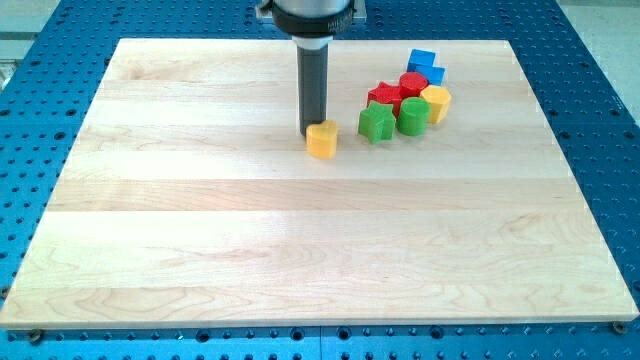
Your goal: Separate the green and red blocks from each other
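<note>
A green star-like block (376, 123) and a green cylinder (411, 116) sit side by side at the view's upper right. Touching them from behind are a red star-like block (385, 96) and a red cylinder (414, 83). My tip (311, 133) is at the left of this cluster, right against the upper left of a lone yellow block (322, 140), about one block width left of the green star-like block.
A yellow block (437, 102) touches the right side of the green cylinder. Two blue blocks (424, 64) sit at the top of the cluster. The wooden board (200, 250) lies on a blue perforated table.
</note>
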